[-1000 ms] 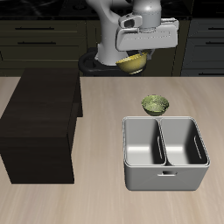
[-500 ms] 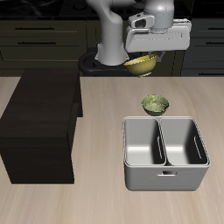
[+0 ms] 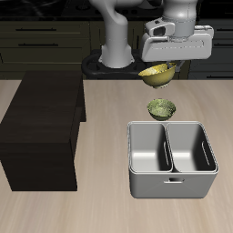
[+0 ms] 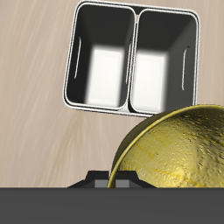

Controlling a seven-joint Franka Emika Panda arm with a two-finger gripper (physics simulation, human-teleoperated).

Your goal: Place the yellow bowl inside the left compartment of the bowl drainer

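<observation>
Lifted and carried: yellow bowl (image 3: 156,72) clamped in the gripper (image 3: 162,65), high above the table behind the bowl drainer (image 3: 173,188), both wells empty; lowering into the left compartment remaining.

The small round golden-yellow bowl (image 4: 182,149) has a mottled inside, speckled with darker brown flecks. The grey metal rectangular tub with two wells (image 3: 172,158) shows a pale rim and darker, shadowed inner walls. The smaller round bowl (image 3: 161,109) is olive-green. The big cabinet block (image 3: 44,127) is very dark brown. The wooden table (image 3: 109,211) is light beige with faint grain.
</observation>
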